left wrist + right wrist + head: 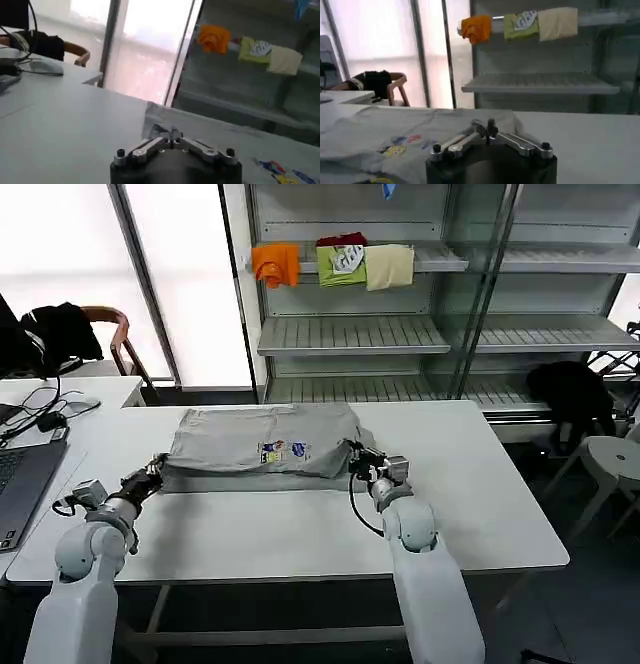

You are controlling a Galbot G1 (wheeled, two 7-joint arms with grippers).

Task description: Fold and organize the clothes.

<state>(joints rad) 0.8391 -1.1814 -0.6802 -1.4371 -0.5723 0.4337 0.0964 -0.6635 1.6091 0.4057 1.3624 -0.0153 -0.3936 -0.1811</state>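
A light grey T-shirt point(250, 434) with a small multicoloured chest print point(285, 451) lies spread across the far half of the white table point(300, 524). My left gripper point(157, 468) is at the shirt's near left corner. In the left wrist view it point(170, 134) is shut with a pinch of the grey cloth point(200, 125) between its tips. My right gripper point(356, 452) is at the near right corner. In the right wrist view it point(488, 129) is shut on a fold of the shirt point(395, 125), with the print point(400, 144) beside it.
A laptop point(20, 484) and cables point(40, 409) sit on the table's left end. Behind the table, a shelf unit point(350, 334) holds orange, green and cream folded garments point(335, 262). Black clothing hangs on a chair point(60, 329) at far left, and a white stool point(615, 459) stands at right.
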